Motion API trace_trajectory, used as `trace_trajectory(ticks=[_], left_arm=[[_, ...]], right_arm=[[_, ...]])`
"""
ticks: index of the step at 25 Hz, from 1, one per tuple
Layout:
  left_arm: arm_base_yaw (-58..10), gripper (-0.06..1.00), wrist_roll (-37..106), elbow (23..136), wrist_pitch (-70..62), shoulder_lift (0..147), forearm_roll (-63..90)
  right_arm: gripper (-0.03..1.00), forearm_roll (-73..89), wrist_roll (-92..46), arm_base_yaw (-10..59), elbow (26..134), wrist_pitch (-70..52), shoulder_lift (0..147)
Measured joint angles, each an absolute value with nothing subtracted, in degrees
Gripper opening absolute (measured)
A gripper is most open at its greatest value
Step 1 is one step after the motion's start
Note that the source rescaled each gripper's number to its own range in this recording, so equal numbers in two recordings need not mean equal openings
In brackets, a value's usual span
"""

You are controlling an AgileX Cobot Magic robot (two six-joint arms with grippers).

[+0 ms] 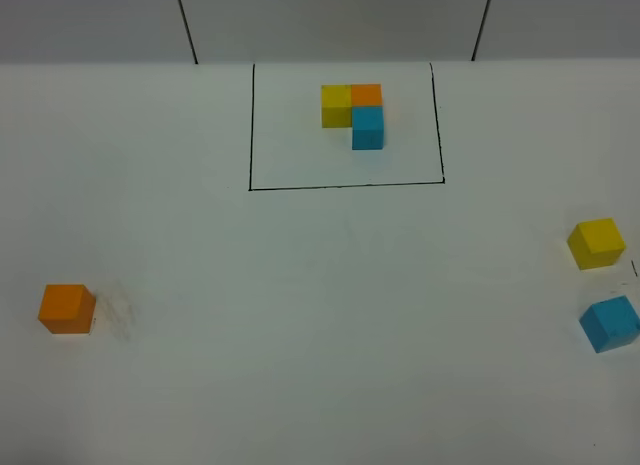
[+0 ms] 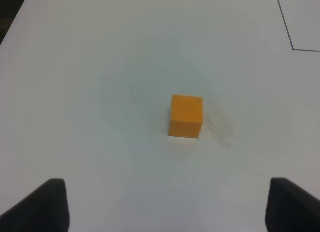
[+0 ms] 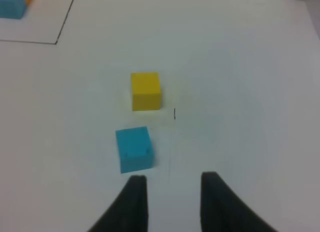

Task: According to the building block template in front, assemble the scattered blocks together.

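The building block template (image 1: 352, 115), an L of yellow, orange and blue cubes, sits inside a black drawn rectangle (image 1: 345, 186) at the far middle. The scattered orange cube (image 1: 67, 308) lies near left, the yellow cube (image 1: 597, 242) and blue cube (image 1: 610, 323) at the right edge. Neither gripper shows in the exterior high view. My left gripper (image 2: 167, 207) is wide open and empty, a short way back from the orange cube (image 2: 186, 116). My right gripper (image 3: 174, 197) is empty with a narrow gap, just beside the blue cube (image 3: 134, 148); the yellow cube (image 3: 146, 91) lies beyond.
The white table (image 1: 320, 315) meets a grey back wall with two black lines (image 1: 186, 25). A corner of the rectangle outline shows in the left wrist view (image 2: 292, 48) and in the right wrist view (image 3: 56, 42), along with part of the template (image 3: 12, 7).
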State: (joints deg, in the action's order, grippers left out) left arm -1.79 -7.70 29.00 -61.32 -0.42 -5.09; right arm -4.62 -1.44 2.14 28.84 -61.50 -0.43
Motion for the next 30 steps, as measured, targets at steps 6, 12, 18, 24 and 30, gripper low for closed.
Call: trace_trajectory(ticks=[6, 12, 18, 24, 30], left_arm=[[-1.79, 0.68, -7.70, 29.00, -61.32, -0.42, -5.09], [-1.79, 0.68, -7.70, 29.00, -61.32, -0.42, -5.09], [-1.79, 0.68, -7.70, 29.00, -61.32, -0.42, -5.09], [-1.79, 0.68, -8.90, 29.41, -61.44, 1.18, -4.46], [-1.79, 0.68, -10.83, 35.81, -62.27, 17.81, -3.43]], right_arm=[[0.00, -4.62, -1.44, 2.14, 28.84, -61.50, -0.43], [0.00, -4.62, -1.44, 2.14, 28.84, -61.50, -0.43], [0.00, -4.62, -1.44, 2.14, 28.84, -61.50, -0.43], [0.00, -4.62, -1.44, 2.14, 28.84, -61.50, -0.43], [0.00, -4.62, -1.44, 2.14, 28.84, -61.50, -0.43]])
